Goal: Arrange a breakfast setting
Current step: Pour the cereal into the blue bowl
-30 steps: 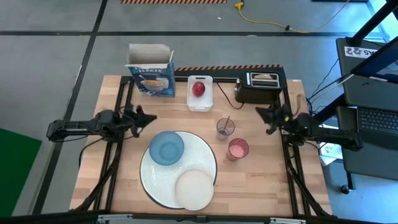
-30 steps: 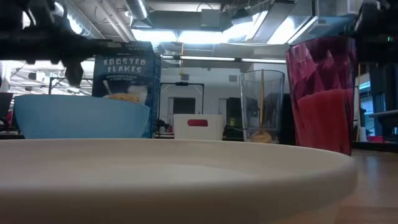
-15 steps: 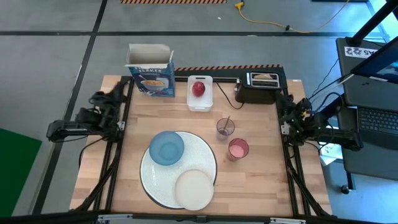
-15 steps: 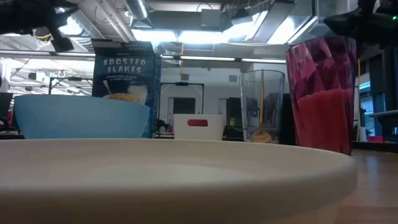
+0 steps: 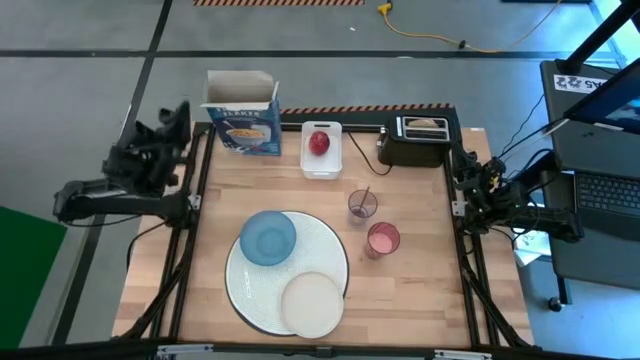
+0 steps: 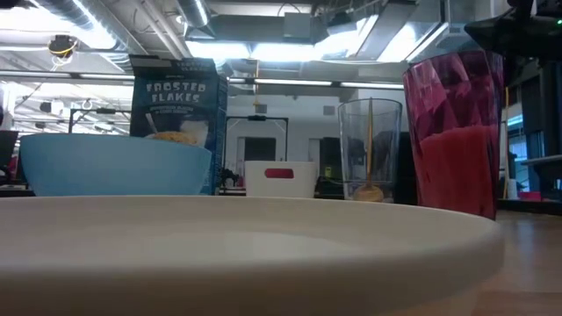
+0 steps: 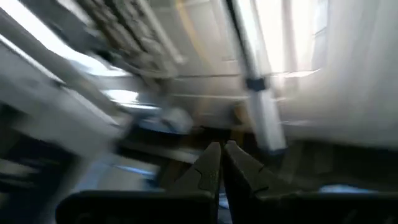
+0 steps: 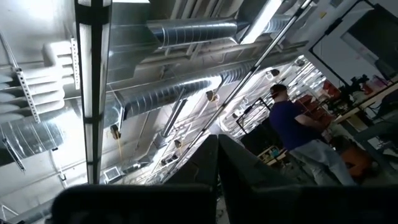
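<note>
Near edge: small cream plate [image 5: 312, 304] and small blue bowl [image 5: 268, 238] both sit on the big round white plate [image 5: 330, 255]. Mid-table: pink cup [image 5: 383, 240], clear cup [image 5: 362, 206] holding the wooden spoon [image 5: 363, 198]. Far: red apple [image 5: 319, 142] in white tray [image 5: 322, 168], bread round [image 5: 425, 124] in toaster [image 5: 418, 143]. Left gripper [image 7: 221, 157] pinched closed, empty, off the table's left; right gripper [image 8: 217, 146] likewise, at the right edge. Looks like nothing is in hand; likely next, a reach for the apple.

We see the desk [image 5: 320, 230] evenly lit from above, with soft, short shadows. In the low view ceiling lights [image 6: 290, 48] glare brightly and the near small cream plate [image 6: 263, 246] is out of focus. The left wrist view is heavily motion-blurred.
</note>
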You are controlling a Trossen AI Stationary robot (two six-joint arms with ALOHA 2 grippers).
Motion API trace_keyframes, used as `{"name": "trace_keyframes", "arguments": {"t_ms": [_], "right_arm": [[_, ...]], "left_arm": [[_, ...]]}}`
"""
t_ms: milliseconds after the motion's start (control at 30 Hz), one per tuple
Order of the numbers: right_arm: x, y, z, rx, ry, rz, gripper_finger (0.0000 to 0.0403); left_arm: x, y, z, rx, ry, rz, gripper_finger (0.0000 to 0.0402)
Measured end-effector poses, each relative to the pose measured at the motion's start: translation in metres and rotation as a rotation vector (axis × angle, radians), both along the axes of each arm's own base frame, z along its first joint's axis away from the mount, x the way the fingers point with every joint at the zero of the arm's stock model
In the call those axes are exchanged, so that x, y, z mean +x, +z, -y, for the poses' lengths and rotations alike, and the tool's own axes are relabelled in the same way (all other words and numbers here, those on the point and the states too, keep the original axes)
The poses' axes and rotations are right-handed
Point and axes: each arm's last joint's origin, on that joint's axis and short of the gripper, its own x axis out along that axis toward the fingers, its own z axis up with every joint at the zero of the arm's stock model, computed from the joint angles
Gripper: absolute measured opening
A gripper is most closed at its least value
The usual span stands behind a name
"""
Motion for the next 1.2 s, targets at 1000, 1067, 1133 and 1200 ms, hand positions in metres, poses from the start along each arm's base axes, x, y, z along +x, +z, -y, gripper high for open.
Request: {"name": "trace_keyframes", "arguments": {"t_ms": [1000,1067,1133,1200], "right_arm": [[-0.011,0.039,-0.005,-0.164,0.062,0.006,0.0014],[-0.013,0.045,-0.006,-0.179,0.071,0.018,0.0014],[-0.013,0.053,-0.007,-0.202,0.087,0.023,0.0014],[-0.013,0.064,-0.008,-0.24,0.108,0.02,0.0014]], "left_arm": [[-0.05,0.024,-0.077,-0.621,0.504,-0.954,0.0004],[-0.05,0.017,-0.088,-0.701,0.5,-0.989,0.0001],[-0.054,0.012,-0.097,-0.76,0.526,-1.003,0.0002],[-0.06,0.012,-0.101,-0.791,0.58,-0.989,0.0003]]}}
